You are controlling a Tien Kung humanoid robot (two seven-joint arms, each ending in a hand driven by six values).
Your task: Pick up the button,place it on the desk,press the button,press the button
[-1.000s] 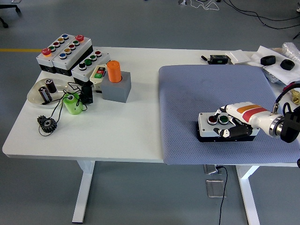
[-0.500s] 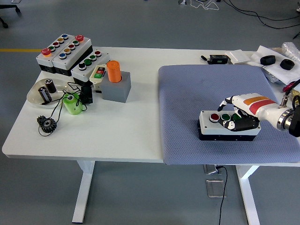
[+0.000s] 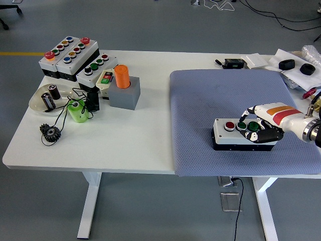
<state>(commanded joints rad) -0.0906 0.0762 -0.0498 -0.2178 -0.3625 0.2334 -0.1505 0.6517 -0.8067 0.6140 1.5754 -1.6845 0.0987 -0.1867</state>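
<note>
Head view showed the button box [image 3: 244,134] sitting on the blue mat [image 3: 210,95] on the surface. The right hand [image 3: 261,128] rested on it with fingers curled, probably to press a button.

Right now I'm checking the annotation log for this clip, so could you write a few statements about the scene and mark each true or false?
1. The button box lies on the blue-grey mat. True.
2. The right robot hand rests over the box's right end. True.
3. The red button is covered by the hand. False: it is exposed, left of the fingers.
4. The orange cylinder stands in a grey block. True.
5. The black gear lies on the mat. False: it lies on the white table, at its left.
</note>
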